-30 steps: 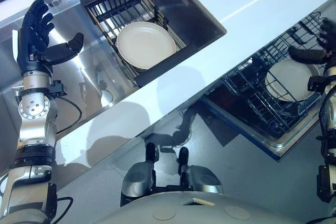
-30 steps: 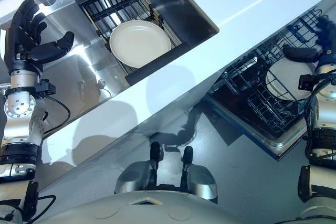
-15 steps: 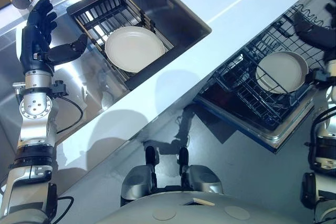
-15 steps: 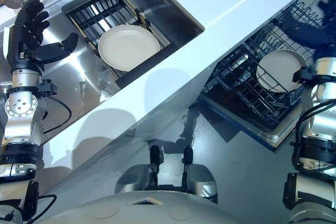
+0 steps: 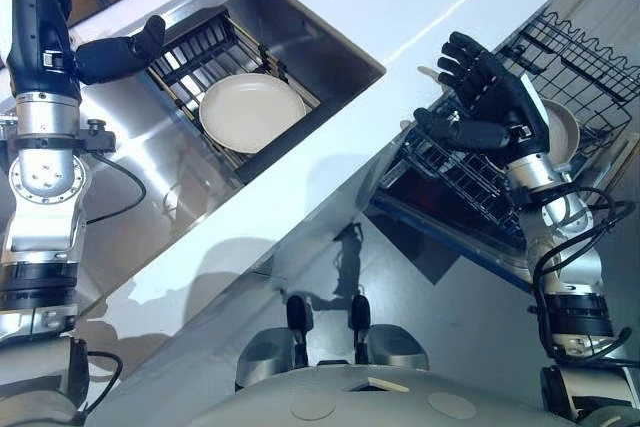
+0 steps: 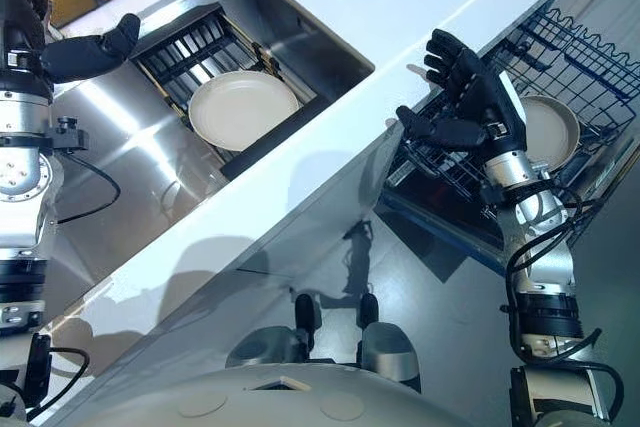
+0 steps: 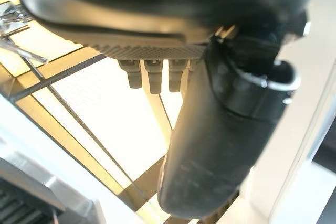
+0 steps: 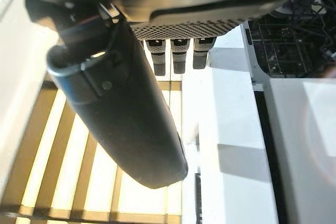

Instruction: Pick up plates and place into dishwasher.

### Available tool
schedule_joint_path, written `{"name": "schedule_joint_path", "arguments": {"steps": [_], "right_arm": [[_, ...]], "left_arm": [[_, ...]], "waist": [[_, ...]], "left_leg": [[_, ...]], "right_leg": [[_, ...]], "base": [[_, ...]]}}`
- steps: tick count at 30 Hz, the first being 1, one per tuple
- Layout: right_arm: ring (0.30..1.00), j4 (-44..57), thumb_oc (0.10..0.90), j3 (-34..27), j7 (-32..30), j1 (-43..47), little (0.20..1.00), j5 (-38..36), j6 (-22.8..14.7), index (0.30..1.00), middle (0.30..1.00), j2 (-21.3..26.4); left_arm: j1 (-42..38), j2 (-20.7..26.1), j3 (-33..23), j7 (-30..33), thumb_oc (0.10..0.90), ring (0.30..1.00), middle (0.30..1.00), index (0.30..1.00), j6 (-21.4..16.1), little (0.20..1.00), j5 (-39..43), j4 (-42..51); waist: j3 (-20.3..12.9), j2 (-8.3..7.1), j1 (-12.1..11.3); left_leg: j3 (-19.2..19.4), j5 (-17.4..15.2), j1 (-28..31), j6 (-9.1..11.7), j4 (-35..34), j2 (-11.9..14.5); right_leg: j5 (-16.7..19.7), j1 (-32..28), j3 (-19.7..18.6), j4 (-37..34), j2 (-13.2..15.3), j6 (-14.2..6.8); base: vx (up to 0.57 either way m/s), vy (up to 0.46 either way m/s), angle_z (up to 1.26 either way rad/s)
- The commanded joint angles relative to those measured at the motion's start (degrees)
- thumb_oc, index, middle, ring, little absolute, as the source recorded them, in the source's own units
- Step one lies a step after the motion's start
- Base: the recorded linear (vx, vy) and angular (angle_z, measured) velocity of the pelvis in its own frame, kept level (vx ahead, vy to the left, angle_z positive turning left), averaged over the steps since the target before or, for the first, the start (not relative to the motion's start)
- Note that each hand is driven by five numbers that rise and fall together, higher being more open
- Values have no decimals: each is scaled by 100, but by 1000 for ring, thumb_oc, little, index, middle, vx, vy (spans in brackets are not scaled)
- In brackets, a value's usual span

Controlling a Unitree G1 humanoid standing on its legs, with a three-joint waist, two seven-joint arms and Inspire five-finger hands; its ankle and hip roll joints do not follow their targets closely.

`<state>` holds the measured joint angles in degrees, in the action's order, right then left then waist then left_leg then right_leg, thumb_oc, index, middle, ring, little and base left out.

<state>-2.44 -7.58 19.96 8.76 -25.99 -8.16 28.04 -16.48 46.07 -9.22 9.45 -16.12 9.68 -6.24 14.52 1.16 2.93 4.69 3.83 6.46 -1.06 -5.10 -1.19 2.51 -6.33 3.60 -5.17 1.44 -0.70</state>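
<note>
Hiding most of the racked plate [image 5: 566,130], seemingly, right hand [image 5: 492,107] spread empty

Both arms raised — left hand [image 5: 45,42] and right hand [image 5: 497,107] seemingly open, empty

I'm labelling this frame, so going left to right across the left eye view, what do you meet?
left hand → plate in the sink rack → right hand → plate in the dishwasher rack
</note>
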Motion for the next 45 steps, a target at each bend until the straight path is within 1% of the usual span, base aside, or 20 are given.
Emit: {"name": "schedule_joint_path", "arguments": {"steps": [1, 7, 8, 13, 18, 23, 25, 26, 28, 30, 32, 35, 37, 38, 39, 40, 42, 43, 44, 45], "right_arm": [[900, 403, 800, 9, 122, -82, 900, -640, -424, 900, 900, 100], [900, 493, 800, 195, 210, -264, 900, -476, -960, 900, 900, -192], [900, 504, 800, 220, 273, -282, 900, -498, -993, 900, 900, -231], [900, 602, 800, 340, 440, -333, 900, -433, -1182, 900, 900, -319], [900, 946, 800, 463, 272, -247, 900, -451, -1442, 900, 900, -252], [900, 1118, 800, 476, 110, -154, 900, -296, -1434, 900, 900, -225], [900, 1158, 800, 452, 83, -138, 900, -157, -1360, 900, 900, -215], [900, 1169, 800, 452, 56, -128, 900, -132, -1313, 900, 900, -183], [900, 1174, 800, 432, 41, -110, 900, -87, -1280, 900, 900, -165], [900, 1189, 800, 384, 18, -72, 900, -68, -1238, 900, 900, -91], [900, 1224, 800, 330, 5, -5, 900, -42, -1189, 900, 900, -25], [900, 1219, 800, 267, -20, 78, 900, -32, -1190, 900, 900, 69], [900, 1209, 800, 252, -56, 124, 900, -5, -1210, 900, 900, 88], [900, 1220, 800, 234, -65, 133, 900, 0, -1201, 900, 900, 107], [900, 1225, 800, 231, -70, 135, 900, 4, -1195, 900, 900, 109], [900, 1254, 800, 223, -140, 136, 900, 26, -1213, 900, 900, 126], [900, 1252, 800, 211, -159, 124, 900, 8, -1210, 900, 900, 134], [900, 1210, 800, 186, -143, 89, 900, 28, -1255, 900, 900, 100], [900, 1189, 800, 150, -117, 52, 900, -5, -1265, 900, 900, 78], [900, 1185, 800, 142, -109, 42, 900, -14, -1264, 900, 900, 72]], "left_arm": [[-570, 450, 194, 9, 800, 900, 900, 900, -55, 900, -205, -603], [-673, 560, 439, -136, 800, 900, 900, 900, 208, 900, -378, -1094], [-700, 579, 457, -177, 800, 900, 900, 900, 185, 900, -362, -1205], [-938, 629, 669, -299, 800, 900, 900, 900, 444, 900, -359, -1571], [-1234, 629, 1015, -434, 800, 900, 900, 900, 726, 900, -269, -2020], [-1468, 543, 1228, -617, 800, 900, 900, 900, 972, 900, -54, -2338], [-1517, 453, 1225, -832, 800, 900, 900, 900, 1185, 900, 289, -2423], [-1533, 383, 1220, -993, 800, 900, 900, 900, 1372, 900, 513, -2483], [-1543, 321, 1206, -1134, 800, 900, 900, 900, 1543, 900, 673, -2551], [-1494, 210, 1194, -1386, 800, 900, 900, 900, 1821, 900, 875, -2635], [-1488, 158, 1211, -1496, 800, 900, 900, 900, 1926, 900, 869, -2674], [-1473, 139, 1282, -1875, 800, 900, 900, 900, 2197, 900, 806, -2753], [-1459, 129, 1346, -2188, 800, 900, 900, 900, 2466, 900, 719, -2786], [-1430, 147, 1377, -2328, 800, 900, 900, 900, 2608, 900, 797, -2786], [-1422, 146, 1386, -2369, 800, 900, 900, 900, 2663, 900, 816, -2783], [-1361, 152, 1413, -2675, 800, 900, 900, 900, 2799, 900, 1050, -2782], [-1297, 136, 1401, -2907, 800, 900, 900, 900, 2872, 900, 1285, -2765], [-1192, 62, 1368, -3222, 800, 900, 900, 900, 2940, 900, 1484, -2709], [-1102, 28, 1343, -3332, 753, 860, 860, 860, 2952, 853, 1533, -2629], [-1074, 17, 1334, -3354, 630, 754, 754, 754, 2956, 730, 1551, -2598]], "waist": [[-1063, 268, 134], [-957, 369, 254], [-948, 383, 267], [-882, 441, 386], [-787, 496, 478], [-722, 539, 546], [-682, 554, 573], [-651, 566, 586], [-608, 573, 602], [-502, 579, 628], [-397, 580, 644], [-243, 589, 651], [-158, 591, 637], [-125, 591, 632], [-117, 591, 631], [-64, 585, 613], [-42, 581, 599], [-27, 583, 586], [-33, 583, 569], [-38, 583, 566]], "left_leg": [[54, -808, 164, -228, 81, -384], [156, -847, 121, -305, 159, -414], [178, -856, 113, -318, 170, -421], [287, -953, 117, -378, 231, -455], [393, -1012, 3, -436, 379, -499], [473, -1052, -111, -468, 493, -537], [508, -1070, -178, -479, 565, -561], [534, -1080, -221, -482, 610, -570], [556, -1093, -267, -484, 655, -576], [580, -1116, -360, -487, 753, -589], [589, -1121, -469, -480, 825, -597], [584, -1097, -616, -467, 870, -612], [564, -1067, -696, -461, 872, -615], [562, -1047, -725, -458, 862, -614], [561, -1042, -732, -458, 858, -614], [548, -1016, -772, -459, 847, -612], [536, -1005, -791, -459, 840, -610], [525, -998, -780, -461, 820, -609], [515, -993, -772, -458, 815, -606], [508, -991, -769, -458, 813, -607]], "right_leg": [[-732, 284, 48, 628, -181, -328], [-713, 400, -88, 725, -155, -382], [-710, 416, -108, 735, -150, -390], [-747, 497, -221, 829, -117, -472], [-747, 703, -364, 1027, -89, -540], [-745, 903, -431, 1200, -55, -583], [-737, 1002, -443, 1262, -35, -597], [-740, 1053, -452, 1285, -25, -601], [-738, 1097, -471, 1298, -17, -601], [-726, 1191, -486, 1337, 9, -606], [-710, 1279, -506, 1355, 19, -602], [-659, 1390, -539, 1335, 19, -595], [-626, 1440, -552, 1312, 12, -593], [-612, 1457, -556, 1297, 9, -593], [-608, 1462, -555, 1293, 7, -593], [-588, 1490, -549, 1280, 4, -596], [-581, 1507, -535, 1279, 0, -595], [-579, 1509, -516, 1279, -3, -594], [-579, 1497, -493, 1277, 2, -595], [-579, 1492, -488, 1275, 2, -595]], "base": [[36, 74, -6], [35, 80, -18], [44, 74, -22], [66, 69, -20], [57, 73, -16], [57, 81, -22], [67, 100, -29], [47, 83, -27], [26, 81, -25], [2, 98, -20], [-38, 85, -18], [-49, 62, -13], [-40, 23, -2], [0, 0, 0], [-37, -2, 0], [-36, -13, 1], [-16, -8, 0], [0, 0, 0], [12, -31, 5], [14, -34, 11]]}}
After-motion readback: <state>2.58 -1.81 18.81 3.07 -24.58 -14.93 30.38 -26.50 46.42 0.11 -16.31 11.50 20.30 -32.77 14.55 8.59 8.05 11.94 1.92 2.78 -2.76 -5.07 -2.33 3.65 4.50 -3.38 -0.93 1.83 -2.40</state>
